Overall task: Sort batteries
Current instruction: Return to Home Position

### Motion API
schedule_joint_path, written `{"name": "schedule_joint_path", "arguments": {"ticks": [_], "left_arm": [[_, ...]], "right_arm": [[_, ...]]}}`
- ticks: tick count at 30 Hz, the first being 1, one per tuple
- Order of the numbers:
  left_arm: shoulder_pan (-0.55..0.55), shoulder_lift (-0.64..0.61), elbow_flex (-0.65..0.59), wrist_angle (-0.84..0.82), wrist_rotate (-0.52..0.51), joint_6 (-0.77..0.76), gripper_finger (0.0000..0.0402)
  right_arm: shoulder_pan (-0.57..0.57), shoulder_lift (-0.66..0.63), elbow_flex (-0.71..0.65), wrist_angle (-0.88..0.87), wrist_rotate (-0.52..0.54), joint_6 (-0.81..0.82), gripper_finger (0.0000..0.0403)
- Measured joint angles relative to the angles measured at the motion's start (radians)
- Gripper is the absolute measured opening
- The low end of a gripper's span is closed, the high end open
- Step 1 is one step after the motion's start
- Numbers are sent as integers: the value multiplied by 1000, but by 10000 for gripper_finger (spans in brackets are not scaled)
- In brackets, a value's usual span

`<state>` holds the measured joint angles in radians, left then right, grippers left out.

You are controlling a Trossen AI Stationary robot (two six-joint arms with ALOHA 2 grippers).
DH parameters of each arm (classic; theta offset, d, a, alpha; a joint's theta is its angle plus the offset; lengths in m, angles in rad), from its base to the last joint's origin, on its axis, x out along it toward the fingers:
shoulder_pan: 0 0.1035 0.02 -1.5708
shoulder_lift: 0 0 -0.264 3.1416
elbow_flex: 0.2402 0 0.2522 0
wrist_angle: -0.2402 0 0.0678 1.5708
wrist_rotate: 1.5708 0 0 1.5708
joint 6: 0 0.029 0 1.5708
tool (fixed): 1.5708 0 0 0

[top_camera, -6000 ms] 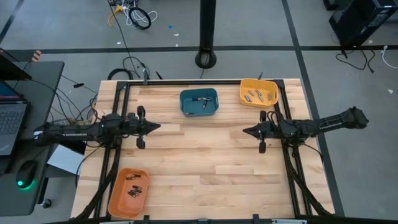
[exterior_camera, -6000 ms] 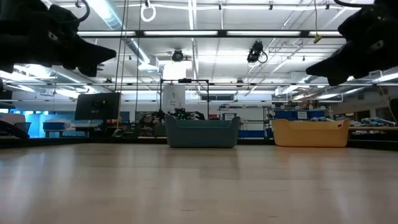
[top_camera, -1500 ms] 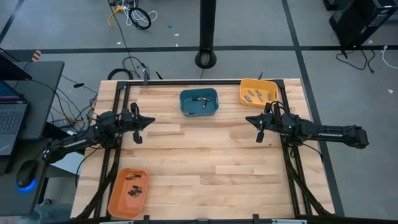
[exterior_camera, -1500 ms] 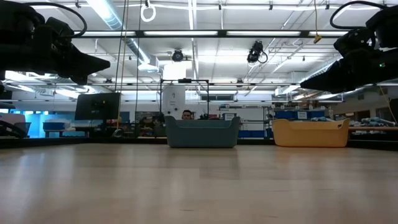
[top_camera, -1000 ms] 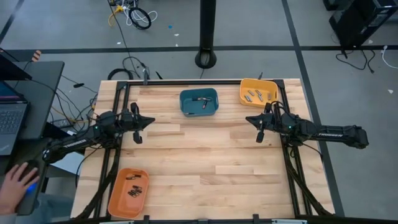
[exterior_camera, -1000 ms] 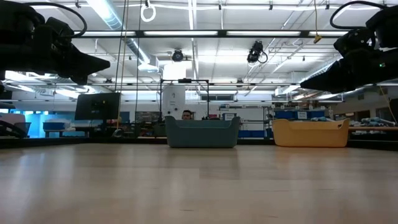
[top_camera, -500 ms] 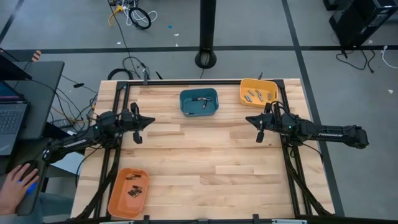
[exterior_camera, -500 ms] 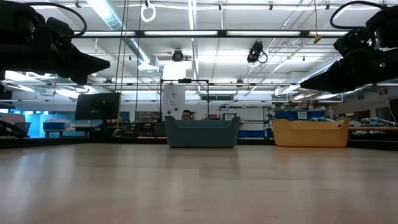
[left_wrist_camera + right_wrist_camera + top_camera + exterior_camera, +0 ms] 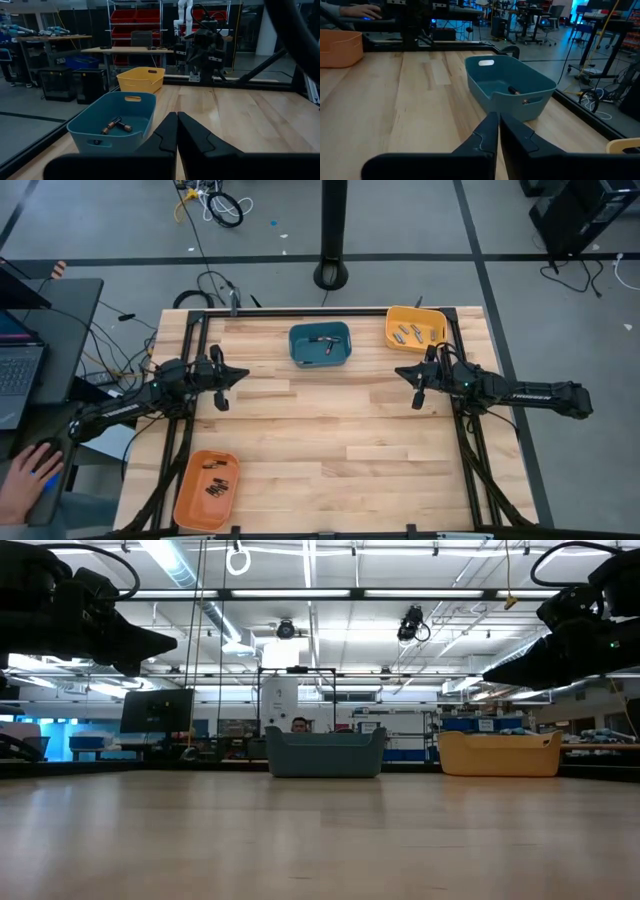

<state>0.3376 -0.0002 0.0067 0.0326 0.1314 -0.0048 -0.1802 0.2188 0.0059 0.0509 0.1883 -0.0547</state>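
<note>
Left gripper and right gripper hover over opposite sides of the table, tips facing — both finger pairs pressed together, empty. Batteries lie split among the blue bin, yellow bin and orange bin.

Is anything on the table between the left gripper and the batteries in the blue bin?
Nothing visible. The left gripper, jaws shut, hangs above the bare table. In the high and left wrist views, only plain wood lies between it and the blue bin holding the batteries.
</note>
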Motion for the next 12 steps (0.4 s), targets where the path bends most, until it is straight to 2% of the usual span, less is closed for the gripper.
{"name": "schedule_joint_path", "arguments": {"ticks": [12], "left_arm": [[0, 0, 0, 0, 0, 0, 17]], "right_arm": [[0, 0, 0, 0, 0, 0, 28]]}}
